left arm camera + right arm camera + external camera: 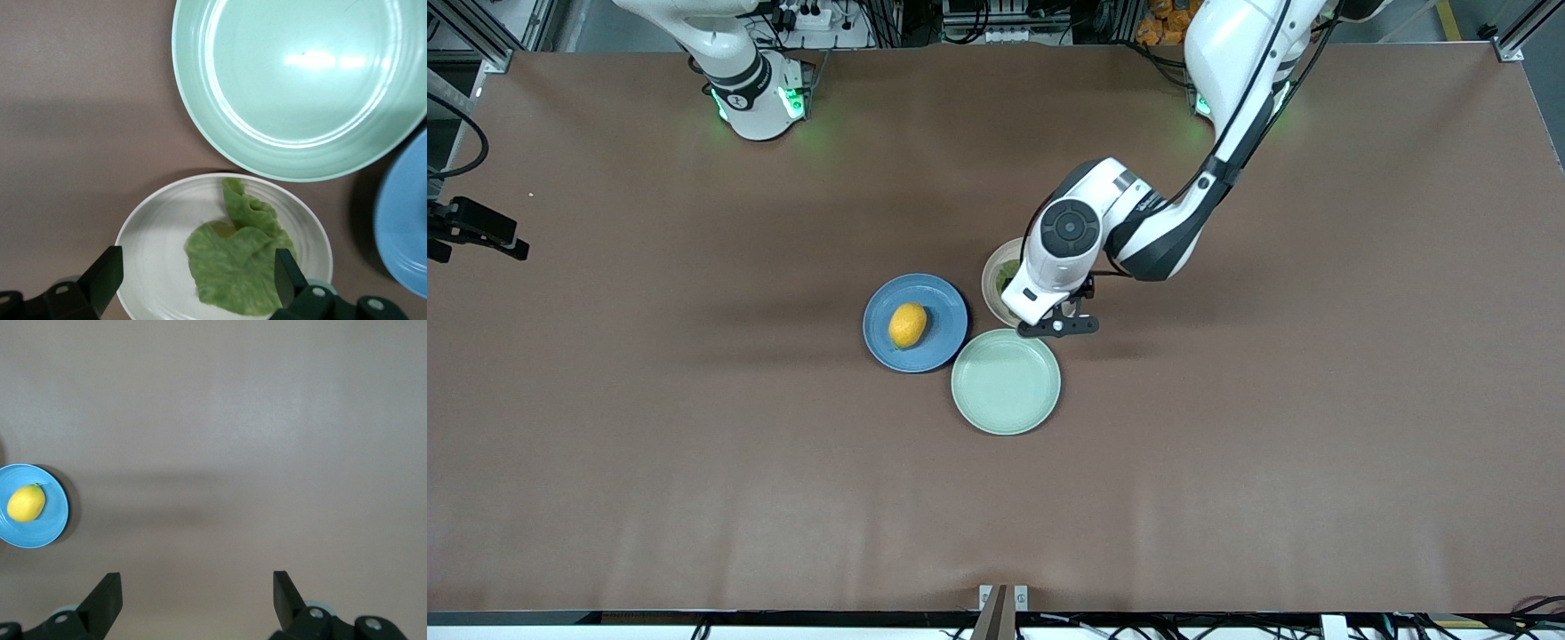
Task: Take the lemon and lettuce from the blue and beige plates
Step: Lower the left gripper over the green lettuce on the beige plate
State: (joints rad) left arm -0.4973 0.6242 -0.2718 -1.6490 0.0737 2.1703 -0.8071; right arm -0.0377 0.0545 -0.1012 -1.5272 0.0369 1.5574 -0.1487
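The lemon (907, 324) lies on the blue plate (943, 307) in the middle of the table; both also show small in the right wrist view, the lemon (26, 503) on the plate (53, 520). The lettuce (237, 263) lies on the beige plate (157, 253), which looks pale here. In the front view the left arm's hand covers most of that plate (991, 283). My left gripper (197, 267) is open, just above the beige plate, its fingers on either side of the lettuce. My right gripper (197, 583) is open and empty, high over bare table.
An empty mint-green plate (1006, 380) touches the blue and beige plates, nearer to the front camera; it also shows in the left wrist view (300, 80). The blue plate's rim (407, 220) shows there too. Brown table lies all around the plates.
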